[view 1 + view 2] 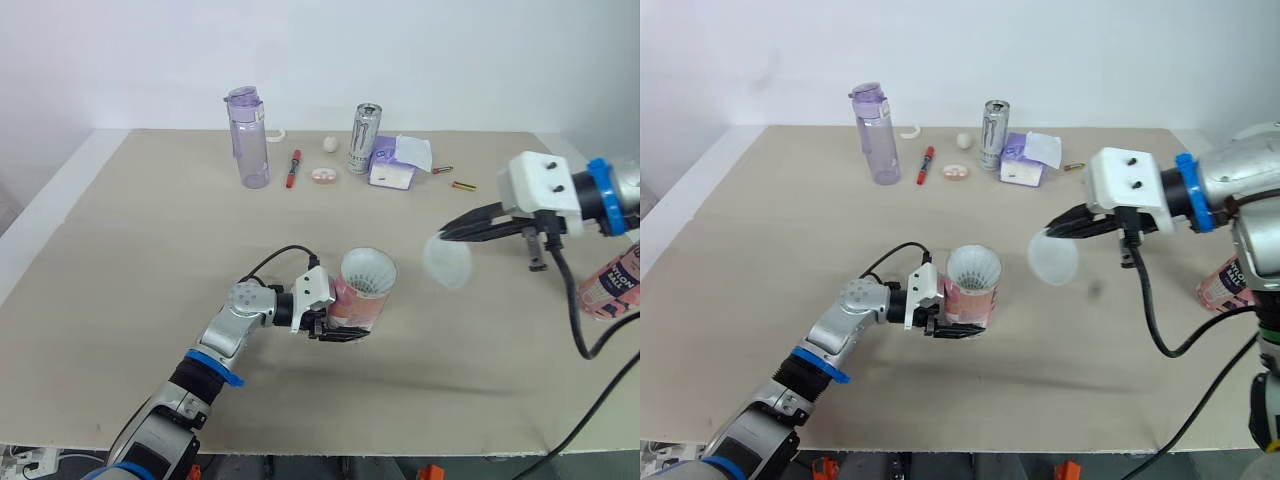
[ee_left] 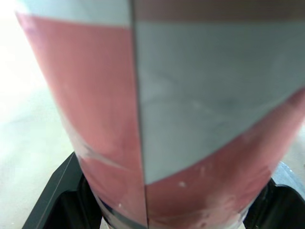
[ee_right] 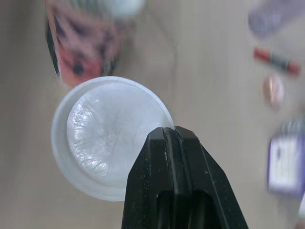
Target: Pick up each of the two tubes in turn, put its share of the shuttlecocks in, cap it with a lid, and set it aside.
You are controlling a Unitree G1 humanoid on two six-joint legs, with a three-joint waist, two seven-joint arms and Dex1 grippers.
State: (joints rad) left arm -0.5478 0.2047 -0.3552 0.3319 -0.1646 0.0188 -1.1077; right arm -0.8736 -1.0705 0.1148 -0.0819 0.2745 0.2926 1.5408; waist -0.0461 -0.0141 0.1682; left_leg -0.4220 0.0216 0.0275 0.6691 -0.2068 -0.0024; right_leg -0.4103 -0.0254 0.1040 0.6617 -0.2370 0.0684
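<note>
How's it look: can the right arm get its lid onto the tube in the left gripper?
Probably yes: the right gripper holds the lid beside the tube, nothing lies between them, and the left gripper holds the tube mouth-up.

The 2 head cameras look forward and down over the table (image 1: 120, 300), sharing nearly the whole tabletop. The left wrist camera sits hard against the tube (image 2: 190, 95); the right wrist camera looks close on the lid (image 3: 105, 133), tube beyond.
</note>
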